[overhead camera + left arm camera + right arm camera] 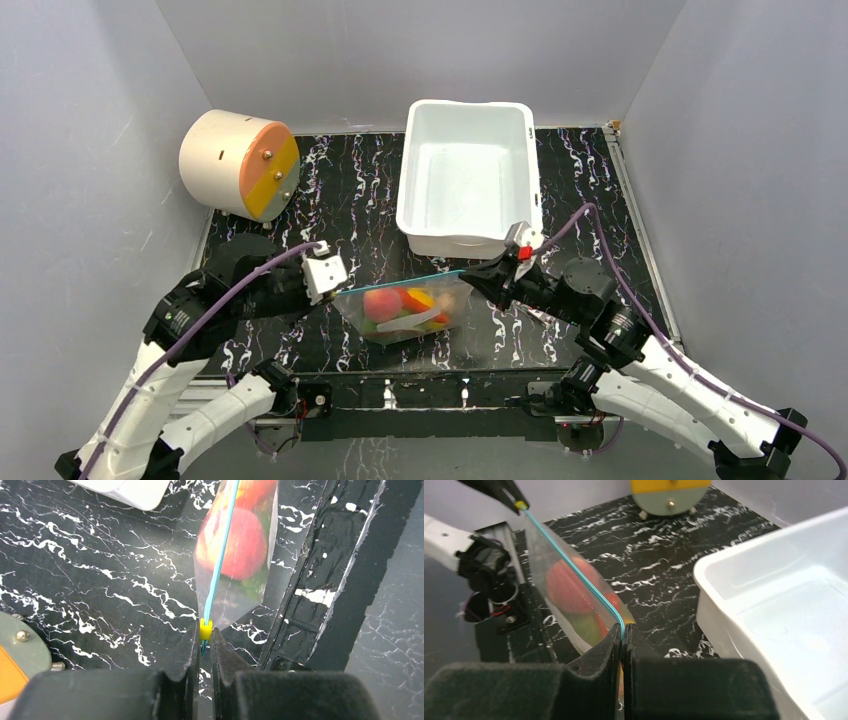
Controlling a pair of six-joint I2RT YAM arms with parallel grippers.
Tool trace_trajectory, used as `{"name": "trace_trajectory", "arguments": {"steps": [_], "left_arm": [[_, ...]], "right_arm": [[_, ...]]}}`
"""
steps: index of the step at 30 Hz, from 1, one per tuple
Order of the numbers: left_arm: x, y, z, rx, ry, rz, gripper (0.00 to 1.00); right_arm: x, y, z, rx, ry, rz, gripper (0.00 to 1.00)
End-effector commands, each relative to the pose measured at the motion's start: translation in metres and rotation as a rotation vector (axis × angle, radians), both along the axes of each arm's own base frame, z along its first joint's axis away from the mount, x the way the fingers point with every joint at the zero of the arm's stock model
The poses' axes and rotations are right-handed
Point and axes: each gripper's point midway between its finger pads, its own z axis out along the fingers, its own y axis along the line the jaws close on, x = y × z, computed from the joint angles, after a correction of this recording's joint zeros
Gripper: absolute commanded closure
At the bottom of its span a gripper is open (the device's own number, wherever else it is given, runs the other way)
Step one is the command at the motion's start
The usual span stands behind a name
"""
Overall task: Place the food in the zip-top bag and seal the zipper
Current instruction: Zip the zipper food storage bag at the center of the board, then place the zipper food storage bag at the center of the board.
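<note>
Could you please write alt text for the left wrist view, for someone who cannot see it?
The left gripper is shut on the yellow-tabbed end of the teal zipper of a clear bag. The bag, holding red and green food, stretches away over a black marbled table.

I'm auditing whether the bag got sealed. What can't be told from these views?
- Whether the zipper is sealed: edge-on in wrist views, too small from above.
- The zipper's ends: pinched inside left gripper and right gripper.
- How many pieces of food: they overlap inside the bag; left wrist view crops them.
</note>
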Motion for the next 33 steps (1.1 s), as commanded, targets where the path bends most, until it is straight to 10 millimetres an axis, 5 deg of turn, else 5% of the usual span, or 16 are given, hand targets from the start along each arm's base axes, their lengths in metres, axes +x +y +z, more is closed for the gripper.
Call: {"name": "trace_trajectory", "arguments": {"steps": [1,4,9,16,22,33], "left_arm": [[-0.027,0.029,0.010,0.038,0.037,0.064,1.00],[-0.029,0.033,0.009,0.027,0.042,0.107,1.00],[-0.011,0.046,-0.021,0.104,0.073,0.257,1.00],[0.024,0.059,-0.034,0.193,0.039,0.429,1.00],[0.051,0.086,-0.035,0.261,-0.085,0.619,1.00],[0.076,0.108,-0.058,0.446,-0.151,0.733,1.00]], "right_arm": [[-0.014,-0.006,0.042,0.078,-0.133,0.058,1.00],[-0.004,0.003,0.037,0.060,-0.127,0.057,1.00],[0.032,0.030,0.007,-0.009,-0.092,0.022,1.00],[0.073,0.061,0.006,-0.050,-0.082,-0.015,0.72],[0.077,0.057,0.014,-0.039,-0.088,-0.046,0.42],[0.062,0.039,0.038,0.007,-0.075,-0.067,0.12]]}}
